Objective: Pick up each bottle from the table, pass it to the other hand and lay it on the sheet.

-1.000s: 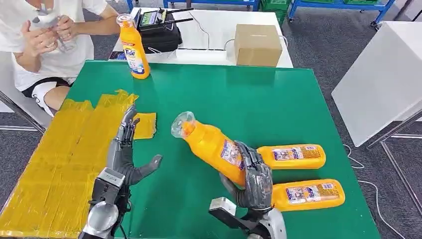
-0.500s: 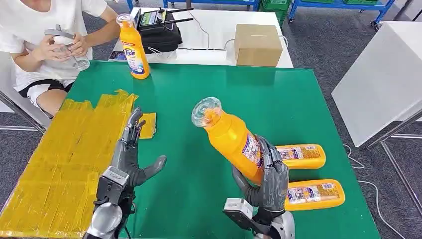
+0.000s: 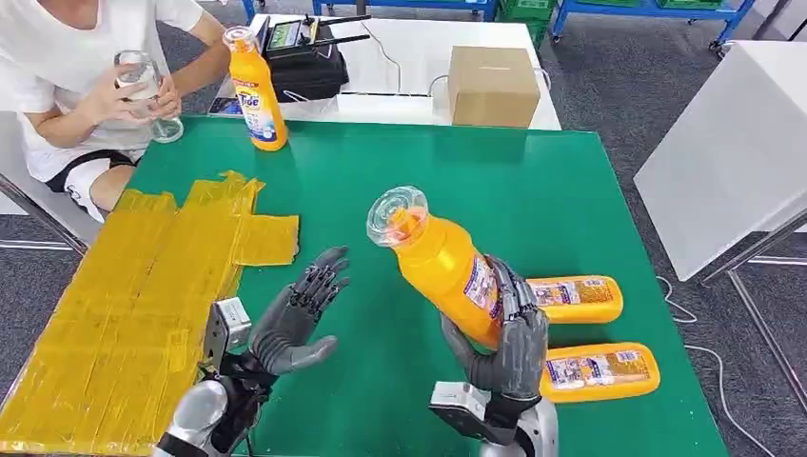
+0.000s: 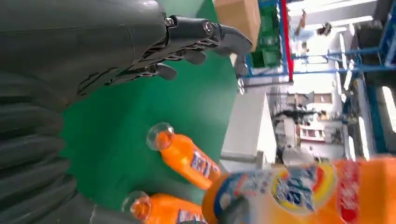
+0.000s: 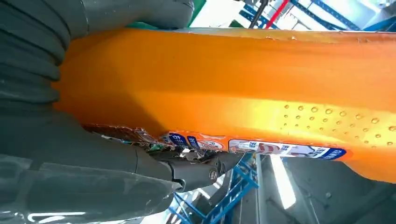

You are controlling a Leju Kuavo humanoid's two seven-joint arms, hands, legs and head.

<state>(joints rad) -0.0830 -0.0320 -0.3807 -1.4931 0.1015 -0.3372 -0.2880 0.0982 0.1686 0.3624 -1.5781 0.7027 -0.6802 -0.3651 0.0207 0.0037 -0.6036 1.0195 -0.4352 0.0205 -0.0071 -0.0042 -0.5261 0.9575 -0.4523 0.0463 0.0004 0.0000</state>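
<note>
The green table (image 3: 533, 181) has bare cloth between the two hands and beyond them up to the upright bottle (image 3: 255, 88) at its far edge. The yellow sheet (image 3: 124, 295) covers its left side. Two bottles (image 3: 574, 299) lie near the right edge. The left hand (image 3: 290, 319), spread and holding nothing, has swung off the sheet toward the right hand (image 3: 509, 343), which grips the held bottle (image 3: 440, 262), orange, clear-capped, tilted above the table.

Bright, even overhead light; soft shadows on the green worktop (image 3: 533, 181). Left wrist view: near orange plastic bottle (image 4: 327, 191) blurred, background windows glaring.
</note>
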